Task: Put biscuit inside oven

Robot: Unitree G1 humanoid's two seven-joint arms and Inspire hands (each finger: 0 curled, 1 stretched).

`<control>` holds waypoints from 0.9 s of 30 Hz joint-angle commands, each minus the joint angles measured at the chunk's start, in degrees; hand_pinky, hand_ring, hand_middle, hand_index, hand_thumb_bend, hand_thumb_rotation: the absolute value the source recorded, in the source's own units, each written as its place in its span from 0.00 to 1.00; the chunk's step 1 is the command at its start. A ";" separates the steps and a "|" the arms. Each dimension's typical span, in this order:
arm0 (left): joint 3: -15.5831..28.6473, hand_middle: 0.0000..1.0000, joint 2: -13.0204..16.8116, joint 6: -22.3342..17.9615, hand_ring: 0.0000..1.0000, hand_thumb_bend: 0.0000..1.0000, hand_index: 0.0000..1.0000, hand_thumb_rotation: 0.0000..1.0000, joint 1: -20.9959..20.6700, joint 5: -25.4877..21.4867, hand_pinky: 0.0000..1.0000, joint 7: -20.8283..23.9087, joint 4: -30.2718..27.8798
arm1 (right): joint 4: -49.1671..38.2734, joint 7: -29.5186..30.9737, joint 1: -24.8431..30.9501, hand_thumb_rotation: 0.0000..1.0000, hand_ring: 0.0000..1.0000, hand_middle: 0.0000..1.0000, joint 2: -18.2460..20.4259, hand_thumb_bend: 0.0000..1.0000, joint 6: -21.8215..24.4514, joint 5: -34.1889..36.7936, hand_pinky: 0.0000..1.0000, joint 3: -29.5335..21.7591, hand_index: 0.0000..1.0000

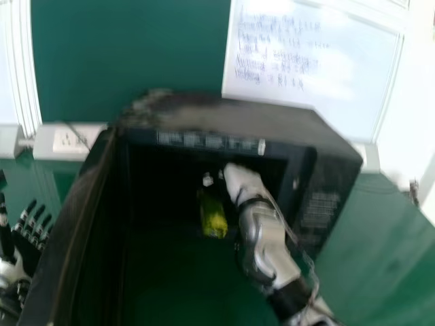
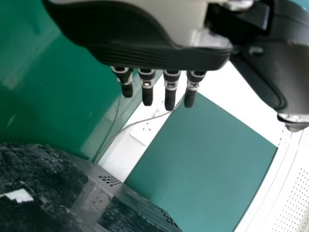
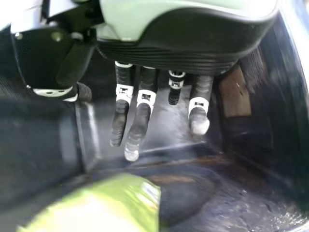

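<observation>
The black oven (image 1: 234, 115) stands in the middle of the head view with its door swung wide toward the robot's left. My right hand (image 1: 243, 182) reaches into the cavity, just right of the yellow-green biscuit packet (image 1: 214, 221) at the opening. In the right wrist view my right hand (image 3: 140, 116) has its fingers extended, apart from the biscuit packet (image 3: 104, 208), which lies inside the oven. My left hand (image 1: 26, 244) is beyond the door at the far left, fingers straight; the left wrist view shows my left hand (image 2: 159, 53) with nothing held.
The open oven door (image 1: 75, 238) stands between my left hand and the cavity. A green table (image 1: 387, 238) extends to the right. Behind are a wall socket (image 1: 68, 140) with a cable and a whiteboard (image 1: 312, 61).
</observation>
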 commanded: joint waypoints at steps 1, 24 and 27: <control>0.13 0.84 0.02 0.28 0.81 0.76 0.85 0.12 -0.11 -0.39 0.75 0.41 -0.17 | -4.57 2.95 1.85 0.14 0.18 0.30 -2.09 0.51 1.66 -0.68 0.10 -0.44 0.49; -0.11 0.84 0.42 0.45 0.81 0.77 0.85 0.13 -0.78 -0.43 0.74 1.22 0.43 | -33.11 25.93 8.31 0.39 0.22 0.34 -11.64 0.62 6.86 -11.01 0.13 -1.98 0.78; -0.18 0.83 0.44 0.13 0.81 0.77 0.85 0.13 -0.73 -0.21 0.74 0.96 0.45 | -34.66 28.55 8.79 0.41 0.20 0.32 -12.24 0.63 6.16 -11.83 0.11 -2.41 0.77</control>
